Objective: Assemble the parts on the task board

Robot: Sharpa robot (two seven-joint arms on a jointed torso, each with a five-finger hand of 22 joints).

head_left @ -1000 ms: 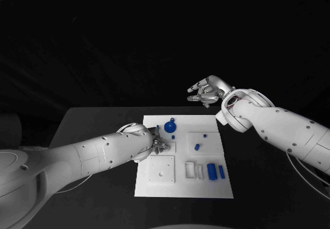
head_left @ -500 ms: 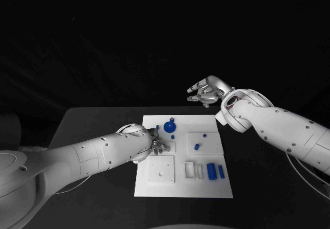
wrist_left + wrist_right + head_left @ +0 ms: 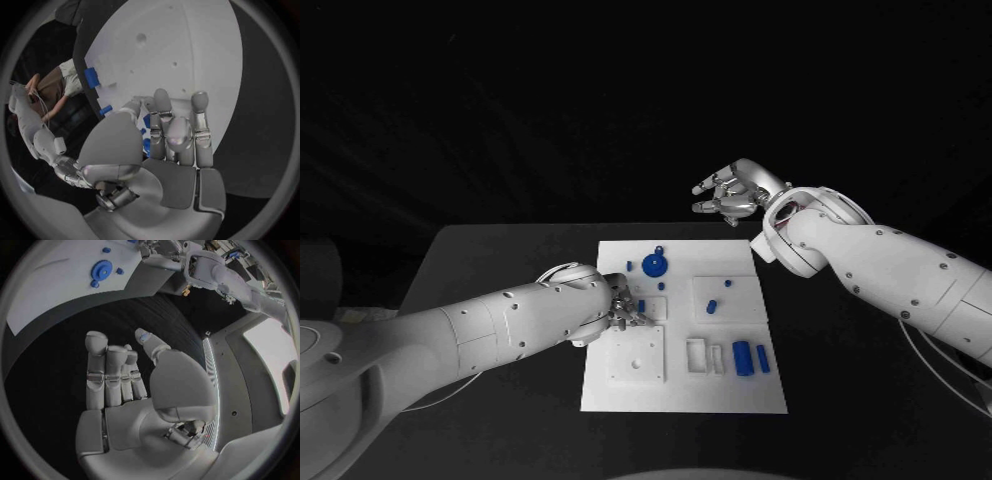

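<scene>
left hand low on the board, right hand lifted behind it

the task board (image 3: 678, 385) is seen lying flat at the centre of the black table (image 3: 488, 260). nearest the robot, toward the board's 5 o'clock corner, two blue parts (image 3: 751, 358) are seen lying side by side next to empty white holders, the wider one (image 3: 743, 358) just beside the narrower one (image 3: 762, 358). a square white block (image 3: 639, 355) is seated at about 7 o'clock on the board.

the left hand (image 3: 620, 303) is lowered onto the board's 9 o'clock edge; its fingers (image 3: 169, 127) are laid close together over the white surface, and small blue pieces (image 3: 146, 134) are glimpsed between thumb and fingers. whether anything is gripped cannot be told.

further out, two small blue parts (image 3: 715, 302) are set in a square recess toward 2 o'clock. a round blue disc part (image 3: 656, 266) is placed near the board's far edge at about 12 o'clock, with a small blue peg (image 3: 630, 267) just beside it.

beyond the far edge, toward 1 o'clock, the right hand (image 3: 730, 193) is held raised above the table, well apart from the board, fingers (image 3: 106, 372) loosely extended, nothing grasped.
</scene>
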